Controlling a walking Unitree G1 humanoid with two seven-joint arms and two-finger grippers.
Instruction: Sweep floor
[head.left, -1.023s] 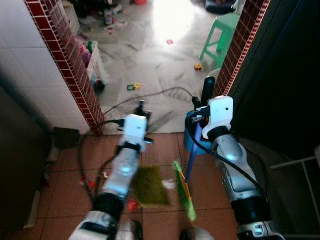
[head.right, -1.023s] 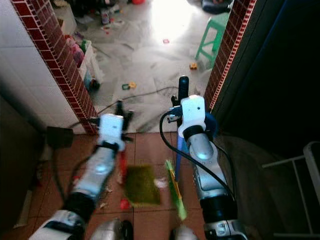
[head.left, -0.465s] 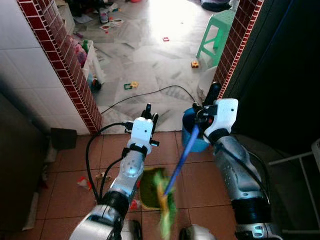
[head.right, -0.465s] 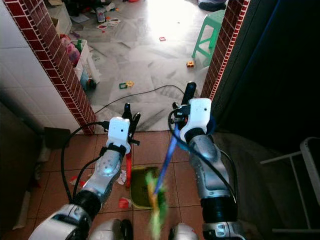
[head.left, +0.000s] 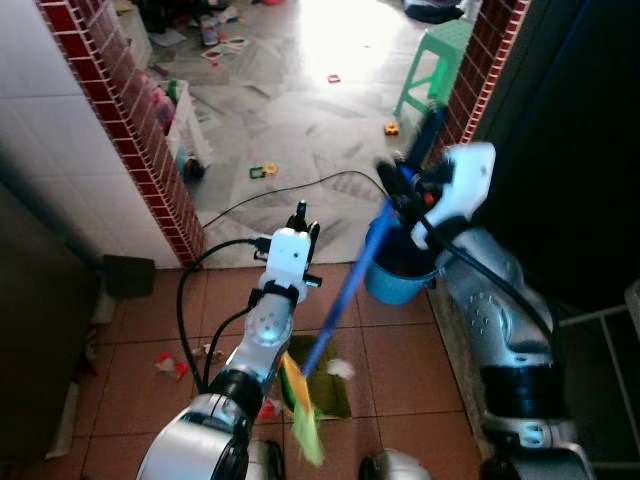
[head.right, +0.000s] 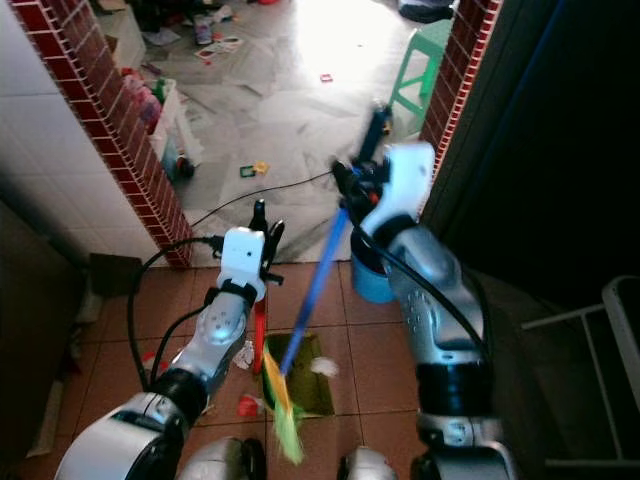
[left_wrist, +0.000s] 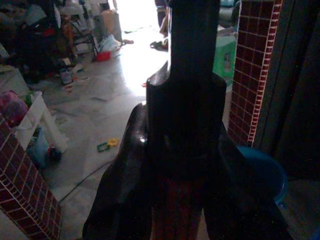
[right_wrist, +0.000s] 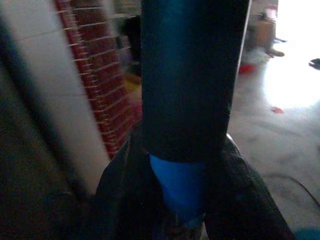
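My right gripper (head.left: 405, 185) is raised in front of me and shut on the blue handle (head.left: 345, 290) of a broom. The handle slants down to its green and yellow bristles (head.left: 300, 412), which lie blurred over the olive dustpan (head.left: 335, 392). My left gripper (head.left: 298, 220) is shut on the dustpan's red handle (head.right: 258, 338). In the left wrist view the black fingers (left_wrist: 122, 190) clamp that red handle (left_wrist: 175, 215). The right wrist view has the fingers (right_wrist: 125, 200) closed around the blue handle (right_wrist: 177, 185). A white scrap (head.left: 340, 368) lies on the tiles at the pan's right edge.
A blue bucket (head.left: 400, 278) stands under my right arm by the dark wall. Red scraps (head.left: 166, 363) lie on the tiles to the left. Brick pillars (head.left: 130, 120) frame a doorway to a grey floor with a black cable (head.left: 290, 188), toys and a green stool (head.left: 435, 65).
My right arm has risen and turned, tilting the broom. Its bristles have swept leftward across the dustpan. The left gripper has stayed about where it was, holding the pan.
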